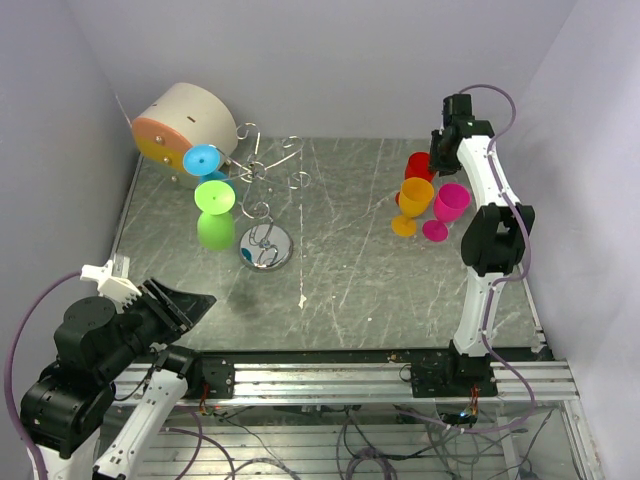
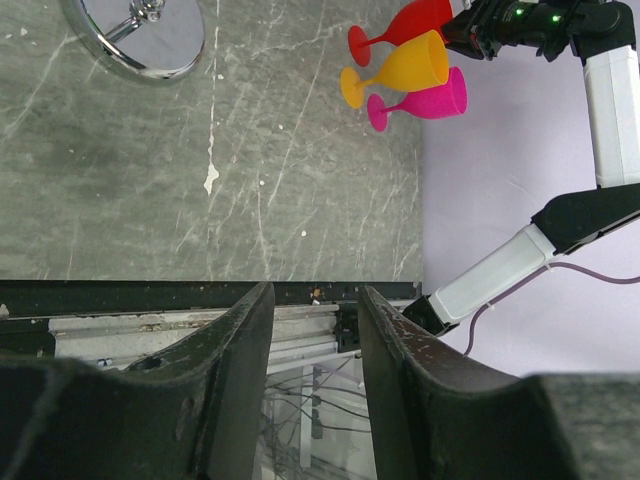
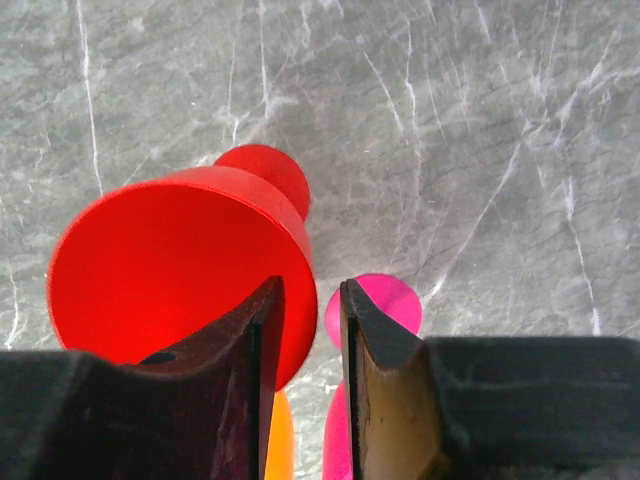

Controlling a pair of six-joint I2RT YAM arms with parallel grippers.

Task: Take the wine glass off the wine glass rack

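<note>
The silver wine glass rack (image 1: 262,190) stands at the back left on its shiny round base (image 2: 150,40). A blue wine glass (image 1: 203,160) and a green wine glass (image 1: 215,196) hang from its hooks. A red wine glass (image 3: 170,260) stands at the back right. My right gripper (image 3: 310,295) hovers right over it, open. One finger is over the bowl, and the rim sits loosely in the gap. My left gripper (image 2: 315,300) is open and holds nothing, high at the near left, far from the rack.
An orange glass (image 1: 413,200) and a pink glass (image 1: 447,208) stand just in front of the red one. A beige-and-orange cylinder (image 1: 180,125) lies behind the rack in the back left corner. Purple walls close in on both sides. A metal rail (image 1: 350,380) runs along the near edge.
</note>
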